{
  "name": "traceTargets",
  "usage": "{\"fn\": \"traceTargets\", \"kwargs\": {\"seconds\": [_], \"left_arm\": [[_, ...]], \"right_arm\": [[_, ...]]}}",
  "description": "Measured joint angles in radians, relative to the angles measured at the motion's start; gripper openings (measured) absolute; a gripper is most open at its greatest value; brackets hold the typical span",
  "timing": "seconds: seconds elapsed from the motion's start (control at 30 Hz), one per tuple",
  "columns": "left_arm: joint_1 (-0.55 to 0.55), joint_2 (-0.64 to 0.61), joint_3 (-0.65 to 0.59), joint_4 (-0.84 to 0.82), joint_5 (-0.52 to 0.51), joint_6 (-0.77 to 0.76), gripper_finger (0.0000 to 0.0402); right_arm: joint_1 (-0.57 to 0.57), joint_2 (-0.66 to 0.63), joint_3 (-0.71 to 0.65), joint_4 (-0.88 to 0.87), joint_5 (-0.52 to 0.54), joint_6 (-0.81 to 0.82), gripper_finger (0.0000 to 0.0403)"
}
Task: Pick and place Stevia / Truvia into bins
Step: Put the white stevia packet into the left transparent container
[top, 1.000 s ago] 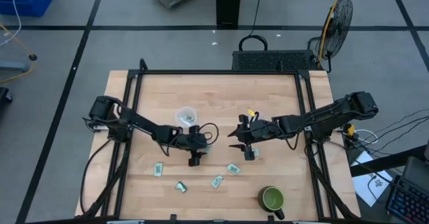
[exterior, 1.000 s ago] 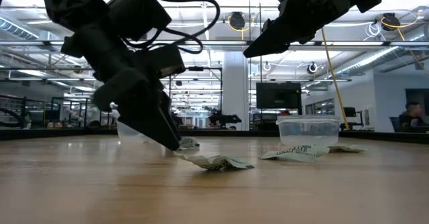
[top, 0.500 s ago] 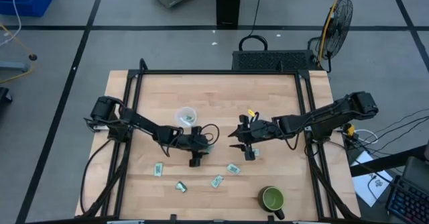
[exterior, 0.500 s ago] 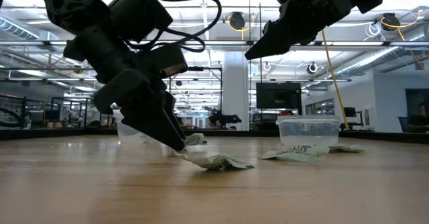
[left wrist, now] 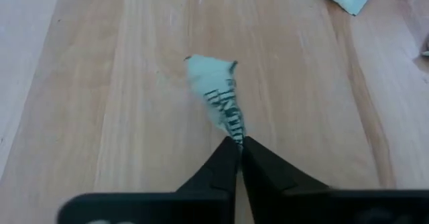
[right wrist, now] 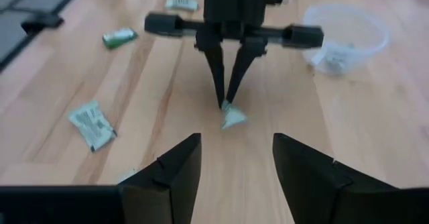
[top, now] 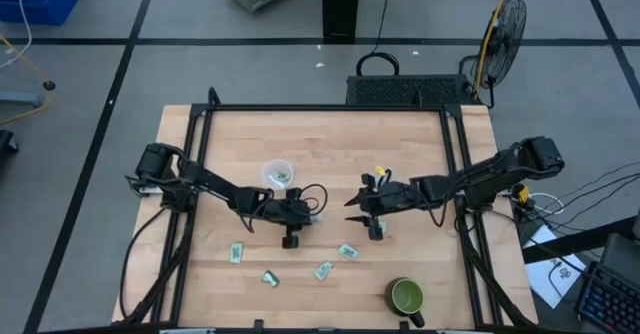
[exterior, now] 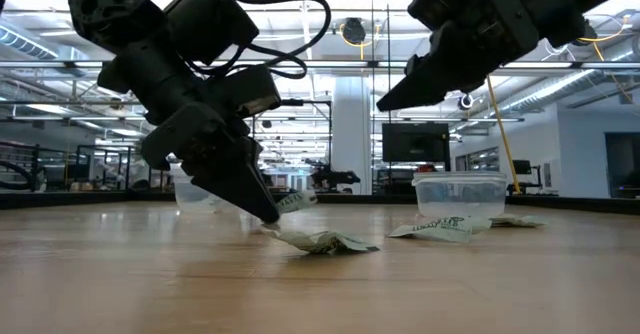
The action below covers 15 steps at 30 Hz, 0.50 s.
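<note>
Wooden desk (top: 330, 144) fills the high view: our left gripper (top: 316, 217) sits mid-desk, just beside the clear cup (top: 277, 174), presumably so the carry is short, while four loose packets (top: 347, 252) lie nearer the front edge and the right gripper (top: 350, 201) waits close by

Low view: we hold a packet (exterior: 292, 202) lifted just clear of the wood, another (exterior: 322, 241) lying beneath

Left wrist: our jaws are closed on one corner of the crumpled green-and-white packet (left wrist: 219, 96), which hangs twisted

Right wrist: our jaws stand wide apart, holding nothing
</note>
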Motion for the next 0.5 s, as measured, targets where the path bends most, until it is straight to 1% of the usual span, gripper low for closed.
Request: {"fn": "traceTargets", "kwargs": {"seconds": [0.1, 0.23, 0.33, 0.43, 0.5], "left_arm": [[0.000, -0.011, -0.001, 0.003, 0.000, -0.002, 0.0005], [0.001, -0.071, -0.005, -0.016, -0.008, -0.003, 0.0016], [0.004, -0.161, -0.002, -0.033, -0.057, -0.004, 0.0015], [0.020, -0.269, -0.003, -0.099, -0.111, -0.029, 0.0005], [0.040, -0.352, -0.002, -0.155, -0.154, -0.060, 0.0008]], "right_arm": [[0.000, 0.000, -0.037, 0.109, 0.000, 0.000, 0.0176], [0.000, 0.000, -0.056, 0.183, 0.000, -0.003, 0.0175], [0.000, 0.000, -0.056, 0.183, 0.000, -0.002, 0.0174], [0.000, 0.000, -0.056, 0.183, 0.000, 0.000, 0.0175], [0.000, 0.000, -0.057, 0.182, 0.000, 0.000, 0.0175]]}}
